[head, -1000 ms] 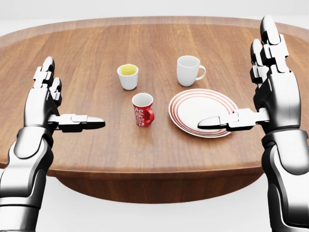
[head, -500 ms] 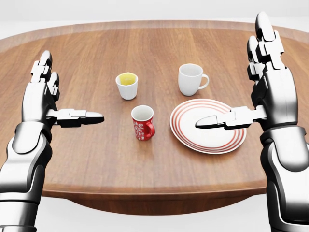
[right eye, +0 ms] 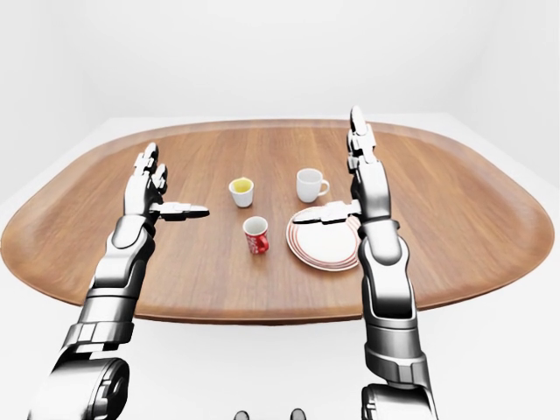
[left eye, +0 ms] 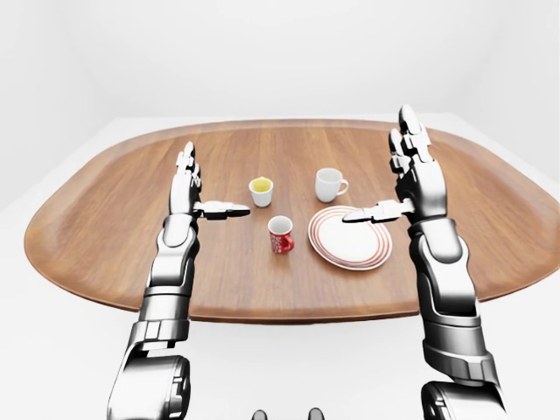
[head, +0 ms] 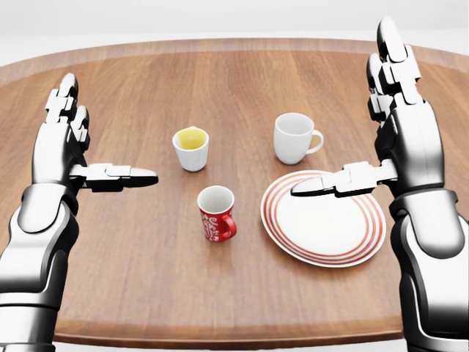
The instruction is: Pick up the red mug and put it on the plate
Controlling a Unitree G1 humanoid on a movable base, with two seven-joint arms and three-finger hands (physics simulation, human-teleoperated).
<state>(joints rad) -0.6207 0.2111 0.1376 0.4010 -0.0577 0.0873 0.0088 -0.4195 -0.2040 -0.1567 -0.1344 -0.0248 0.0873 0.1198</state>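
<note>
Camera closer in now, whole scene lower in the head view. Red mug (head: 216,213) upright on the table (head: 146,279), just left of the plate (head: 324,229), not touching. Left hand (head: 64,150) and right hand (head: 399,132) both spread wide, empty.

One red mug (head: 216,213); two white cups (head: 294,137); one plate (head: 324,218); one table (head: 146,257).

Legible text: none | red mug (head: 216,213): white ornamental pattern only, no letters or numbers | plate (head: 323,218): red concentric rings, no lettering
</note>
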